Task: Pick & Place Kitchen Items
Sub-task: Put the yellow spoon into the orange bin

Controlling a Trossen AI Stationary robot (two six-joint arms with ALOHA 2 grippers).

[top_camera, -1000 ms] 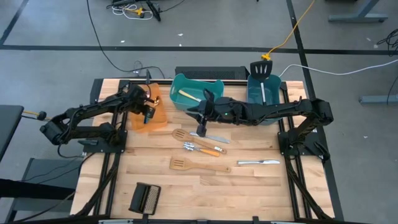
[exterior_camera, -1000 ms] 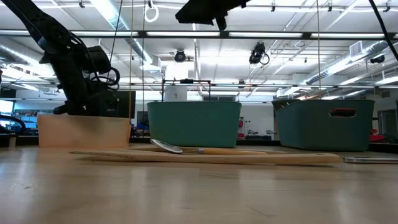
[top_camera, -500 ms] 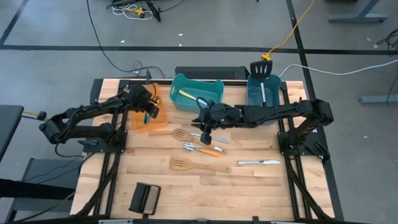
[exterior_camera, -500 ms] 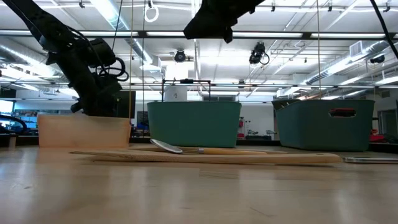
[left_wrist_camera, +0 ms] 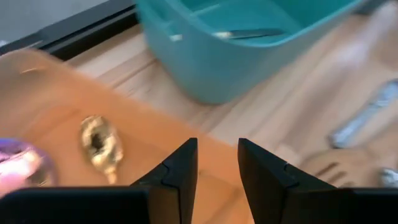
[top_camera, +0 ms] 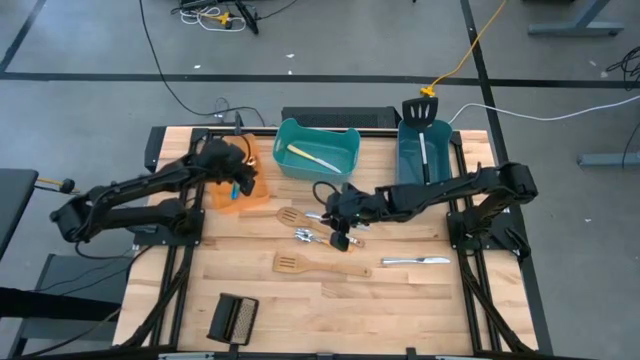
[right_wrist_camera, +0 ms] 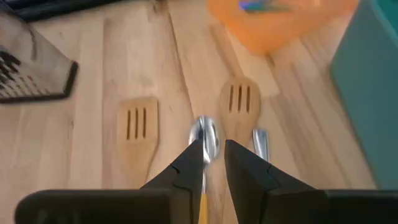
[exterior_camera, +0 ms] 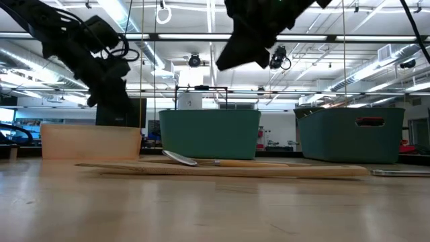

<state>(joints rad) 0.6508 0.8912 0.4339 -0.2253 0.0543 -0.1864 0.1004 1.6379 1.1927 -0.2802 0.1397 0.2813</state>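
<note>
My right gripper hangs above a silver spoon with a yellow handle that lies flat on the table. In the right wrist view its fingers stand a narrow gap apart over the spoon's bowl, and the low view shows the gripper well above the table. My left gripper is slightly open and empty over the orange bin, which holds a gold spoon and a pink spoon. Two wooden slotted spatulas and a silver knife lie on the table.
A teal bin at the back middle holds a utensil. A second teal bin at the back right holds the black slotted spatula. Another knife lies beside the far wooden spatula. A black ribbed block lies near the front left edge.
My right gripper has gone from beside the middle teal bin toward the table's near edge and now hangs over the yellow-handled spoon. My left gripper has risen a little over the orange bin. The utensils on the table have not moved.
</note>
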